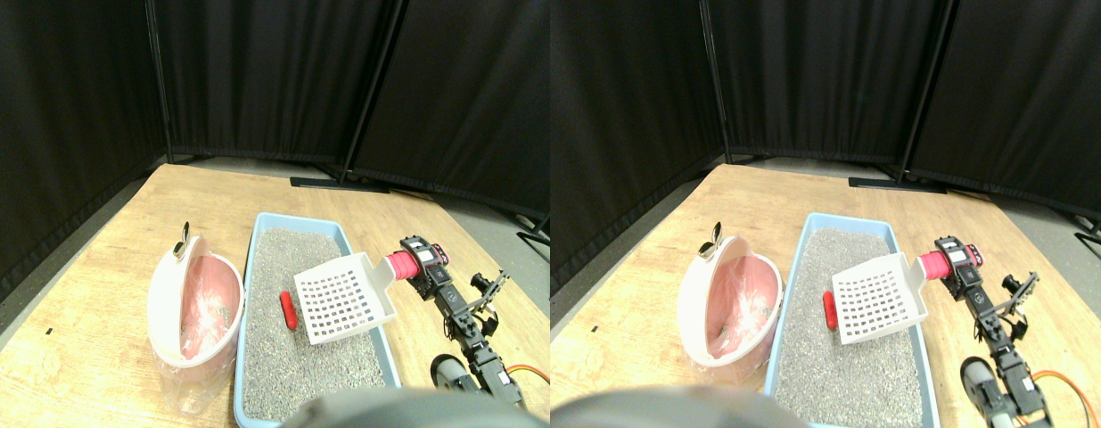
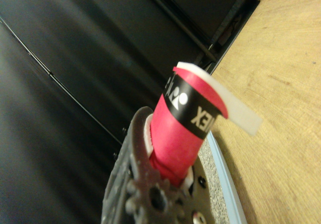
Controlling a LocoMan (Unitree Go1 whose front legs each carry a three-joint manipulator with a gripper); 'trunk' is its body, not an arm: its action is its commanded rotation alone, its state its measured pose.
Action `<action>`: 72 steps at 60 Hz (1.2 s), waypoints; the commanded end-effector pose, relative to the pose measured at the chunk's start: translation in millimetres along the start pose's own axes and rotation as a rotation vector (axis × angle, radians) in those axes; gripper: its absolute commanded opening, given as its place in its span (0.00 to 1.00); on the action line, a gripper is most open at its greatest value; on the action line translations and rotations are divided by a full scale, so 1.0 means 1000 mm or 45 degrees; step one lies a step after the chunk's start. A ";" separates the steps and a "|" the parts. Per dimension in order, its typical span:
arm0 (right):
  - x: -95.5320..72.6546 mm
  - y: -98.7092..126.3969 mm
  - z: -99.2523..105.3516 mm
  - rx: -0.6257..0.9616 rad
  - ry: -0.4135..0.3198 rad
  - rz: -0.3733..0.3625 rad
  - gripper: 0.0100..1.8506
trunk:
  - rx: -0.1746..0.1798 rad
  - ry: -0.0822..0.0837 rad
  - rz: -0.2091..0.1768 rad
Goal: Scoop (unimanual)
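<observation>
Because the right gripper clamped the red-wrapped handle, 1 white slotted scoop hung tilted over the grey litter in the blue tray, beside 1 red lump, apparently the target, near the lined pink bin.

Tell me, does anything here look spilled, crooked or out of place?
Nothing looks spilled. One oddity: a small red object lies on the grey litter in the blue litter tray, beside the white slotted scoop. The lined bin left of the tray stands tilted.
</observation>
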 end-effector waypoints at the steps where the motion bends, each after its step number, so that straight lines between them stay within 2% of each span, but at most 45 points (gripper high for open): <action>1: 0.010 -0.004 0.014 -0.064 -0.079 0.020 0.02 | -0.006 0.020 0.039; 12: 0.026 -0.005 0.017 -0.168 -0.075 0.047 0.02 | -0.025 0.021 0.064; 15: 0.030 -0.005 0.019 -0.208 -0.046 0.023 0.02 | -0.032 0.021 0.073; 29: 0.050 -0.002 0.018 -0.337 0.009 0.053 0.02 | -0.055 0.027 0.107; 37: 0.059 0.004 0.015 -0.460 0.007 0.088 0.02 | -0.064 0.034 0.123; 41: 0.064 0.009 0.012 -0.505 -0.010 0.150 0.02 | -0.069 0.039 0.131; 56: 0.071 0.025 0.003 -0.556 0.030 0.241 0.02 | -0.080 0.048 0.152; 72: 0.074 0.026 0.000 -0.633 0.037 0.292 0.02 | -0.081 0.054 0.155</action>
